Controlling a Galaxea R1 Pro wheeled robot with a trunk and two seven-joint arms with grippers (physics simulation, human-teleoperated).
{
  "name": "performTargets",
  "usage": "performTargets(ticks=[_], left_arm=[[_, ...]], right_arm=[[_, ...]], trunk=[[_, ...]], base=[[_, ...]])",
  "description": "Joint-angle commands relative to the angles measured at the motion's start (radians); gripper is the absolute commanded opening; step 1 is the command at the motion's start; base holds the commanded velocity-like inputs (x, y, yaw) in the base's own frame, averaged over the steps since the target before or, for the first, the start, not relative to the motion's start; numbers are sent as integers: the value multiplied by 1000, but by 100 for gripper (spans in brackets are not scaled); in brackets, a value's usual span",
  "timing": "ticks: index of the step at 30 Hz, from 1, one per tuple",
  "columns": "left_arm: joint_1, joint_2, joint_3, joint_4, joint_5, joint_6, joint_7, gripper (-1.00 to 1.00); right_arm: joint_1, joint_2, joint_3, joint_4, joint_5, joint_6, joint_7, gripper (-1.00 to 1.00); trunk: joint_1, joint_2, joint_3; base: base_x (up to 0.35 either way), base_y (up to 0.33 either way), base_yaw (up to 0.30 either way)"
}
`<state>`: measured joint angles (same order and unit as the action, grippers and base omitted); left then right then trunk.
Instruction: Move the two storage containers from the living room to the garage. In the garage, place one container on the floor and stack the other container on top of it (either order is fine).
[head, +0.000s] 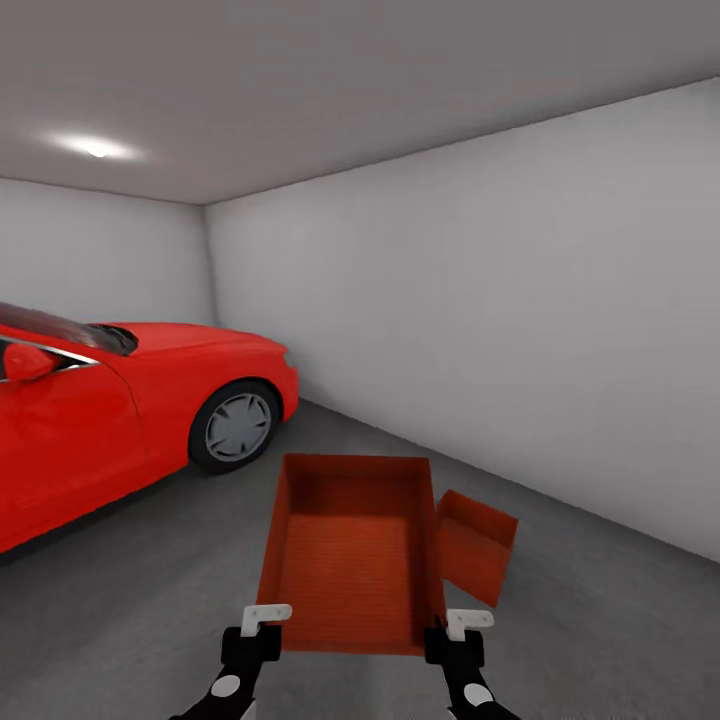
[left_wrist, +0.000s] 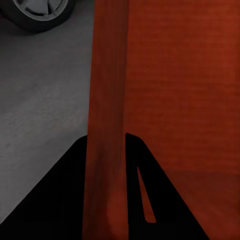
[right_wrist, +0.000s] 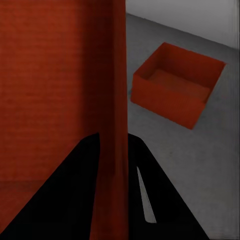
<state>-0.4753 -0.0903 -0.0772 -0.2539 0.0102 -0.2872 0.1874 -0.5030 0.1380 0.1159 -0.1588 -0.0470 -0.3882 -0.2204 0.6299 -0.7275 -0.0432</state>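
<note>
In the bare grey-walled garage, I hold an orange-red, lidless rectangular storage container (head: 350, 555) out in front of me above the dark grey concrete floor (head: 600, 620), its open top facing up. My left gripper (head: 262, 622) is clamped on the container's left side wall near the corner closest to me; in the left wrist view that wall (left_wrist: 105, 125) runs straight between the two dark fingers (left_wrist: 60, 200). My right gripper (head: 462, 625) pinches the right side wall in the same way, the thin orange-red wall (right_wrist: 117, 100) passing between its fingers (right_wrist: 165, 200).

The second orange-red storage container (head: 478, 545) sits on the floor, open side up, just to the right of the held one and partly hidden behind its right wall; the right wrist view shows it (right_wrist: 175, 85) resting apart from the white wall (head: 520, 320). To my left stands a glossy red car (head: 110, 410), its front wheel with a grey hubcap (head: 235, 425) beyond the held container's far left corner.
</note>
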Motion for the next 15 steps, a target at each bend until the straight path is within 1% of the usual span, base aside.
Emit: performTargets(ticks=[1, 10, 12, 15], left_arm=[[0, 1, 0, 2, 4, -1, 10, -100], [0, 1, 0, 2, 8, -1, 10, -100], [0, 1, 0, 2, 9, -1, 10, -100], [0, 1, 0, 2, 7, 0, 10, -100]], right_arm=[[-2, 0, -20, -59, 18, -15, 13, -100], [-2, 0, -20, -59, 18, -15, 13, -100], [-2, 0, -20, -59, 18, -15, 13, -100], [-2, 0, -20, -59, 18, -15, 13, -100]], trunk=[[0, -2, -2], [0, -2, -2], [0, -2, -2], [0, -2, -2]], base=[[0, 0, -272], [4, 0, -272], [152, 0, -272], [270, 0, -272]])
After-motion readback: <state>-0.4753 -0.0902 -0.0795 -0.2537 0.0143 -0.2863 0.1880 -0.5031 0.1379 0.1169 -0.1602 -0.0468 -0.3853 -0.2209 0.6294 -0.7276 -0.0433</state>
